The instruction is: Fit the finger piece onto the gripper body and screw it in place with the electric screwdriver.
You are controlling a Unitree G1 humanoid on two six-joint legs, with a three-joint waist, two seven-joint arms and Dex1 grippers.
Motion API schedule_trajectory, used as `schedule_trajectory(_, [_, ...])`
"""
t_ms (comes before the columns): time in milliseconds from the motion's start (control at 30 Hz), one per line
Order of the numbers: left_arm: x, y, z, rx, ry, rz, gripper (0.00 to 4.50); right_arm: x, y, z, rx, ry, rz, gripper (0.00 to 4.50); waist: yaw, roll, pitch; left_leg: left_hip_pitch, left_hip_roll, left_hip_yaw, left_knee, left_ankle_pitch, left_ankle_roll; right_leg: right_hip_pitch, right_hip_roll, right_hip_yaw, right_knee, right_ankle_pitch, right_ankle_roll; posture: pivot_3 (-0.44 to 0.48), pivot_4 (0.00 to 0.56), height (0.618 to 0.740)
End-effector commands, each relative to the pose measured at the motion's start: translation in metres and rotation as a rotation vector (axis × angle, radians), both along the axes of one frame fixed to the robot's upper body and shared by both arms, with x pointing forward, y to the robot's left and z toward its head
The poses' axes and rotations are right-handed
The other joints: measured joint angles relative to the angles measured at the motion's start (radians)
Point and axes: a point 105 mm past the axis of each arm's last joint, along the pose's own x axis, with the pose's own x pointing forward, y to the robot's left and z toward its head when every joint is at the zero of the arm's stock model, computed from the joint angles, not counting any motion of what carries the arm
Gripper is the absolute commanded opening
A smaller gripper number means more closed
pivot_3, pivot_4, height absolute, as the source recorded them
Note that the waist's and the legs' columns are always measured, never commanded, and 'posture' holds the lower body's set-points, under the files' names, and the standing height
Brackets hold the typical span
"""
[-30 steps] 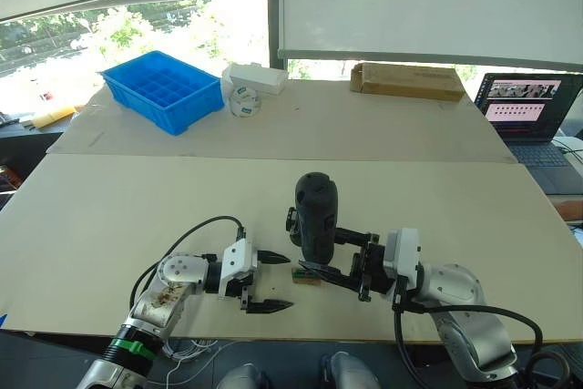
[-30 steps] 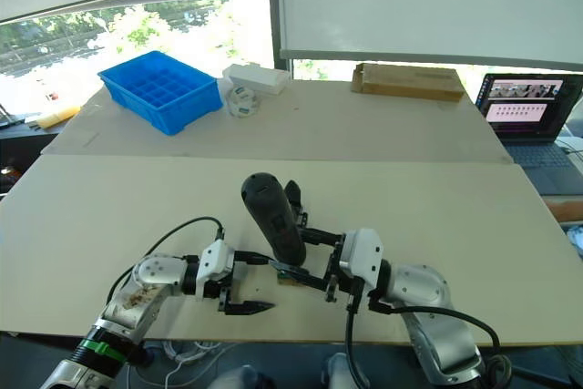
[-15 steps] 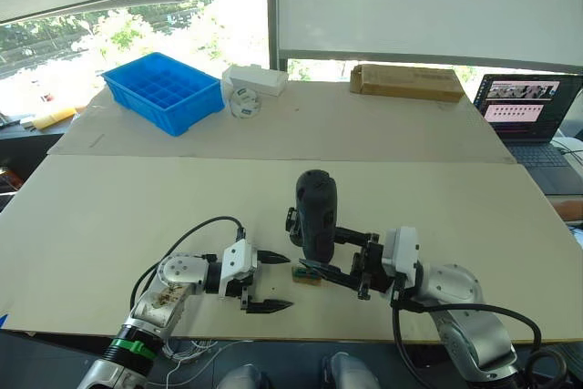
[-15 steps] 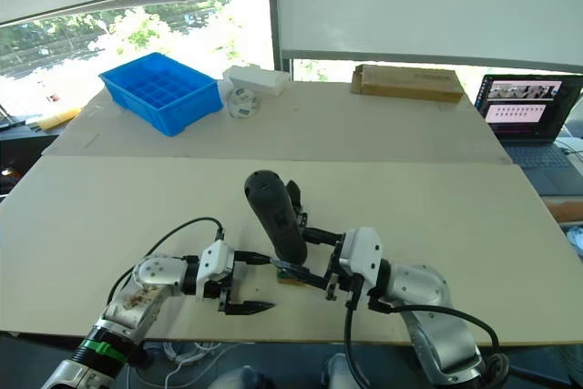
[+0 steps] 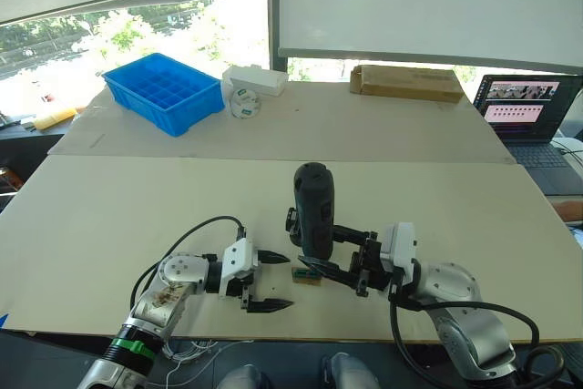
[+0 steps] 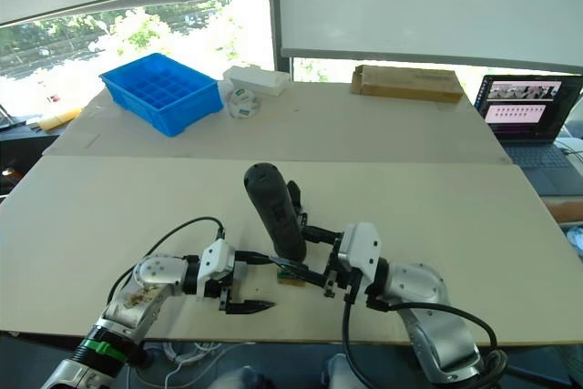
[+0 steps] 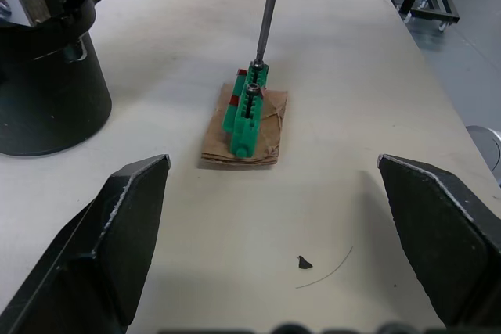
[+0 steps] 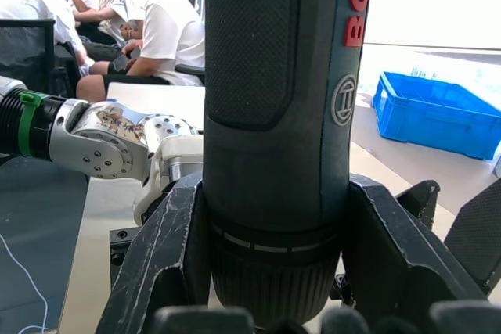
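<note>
Left gripper low at near table edge, fingers spread, holding nothing, pointing right. Right gripper reaches left, clenched around electric screwdriver, upright, bit on green block. Gripper body just behind screwdriver.

A blue tray with compartments sits near the table's far left corner. Just beside it lie a white box and a small tape roll. A flat cardboard box lies along the far edge. An open laptop stands at the far right corner. Near the front edge, a small green block rests on brown paper. People sit beyond the table's left side.
</note>
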Motion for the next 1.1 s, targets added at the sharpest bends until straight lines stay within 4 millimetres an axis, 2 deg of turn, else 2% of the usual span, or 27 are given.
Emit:
schedule_trajectory(33, [0.001,-0.001,-0.001,0.01,0.002,0.003,4.5,-0.001,0.0,-0.003,-0.007,0.004,0.001,1.91,0.0,0.0,0.0,0.0,0.0,0.0,0.0,0.0,0.0,0.0,0.0,0.0,0.0,0.0,0.0,0.0,0.15,0.74])
schedule_trajectory(700, [0.009,0.015,0.003,-0.001,-0.024,0.015,4.5,-0.008,-0.004,0.037,0.102,-0.083,0.03,1.91,-0.002,0.0,0.0,-0.001,0.001,0.0,0.0,0.0,0.0,-0.002,0.0,0.003,0.001,0.0,-0.001,0.0,0.15,0.74])
schedule_trajectory(900, [0.001,0.026,0.024,-0.081,-0.046,-0.027,4.5,-0.013,-0.006,0.05,0.118,-0.101,0.031,1.91,-0.003,0.0,0.0,-0.005,0.001,0.0,0.0,0.0,0.0,-0.006,0.0,0.002,0.003,-0.001,-0.001,0.0,0.15,0.74])
schedule_trajectory(1100, [-0.007,0.039,0.064,-0.231,-0.049,-0.064,4.5,-0.018,-0.014,0.071,0.13,-0.131,0.017,1.91,-0.002,-0.001,0.001,-0.006,0.001,-0.001,0.001,0.0,0.0,-0.007,-0.001,0.002,0.003,-0.001,-0.002,0.0,0.15,0.74])
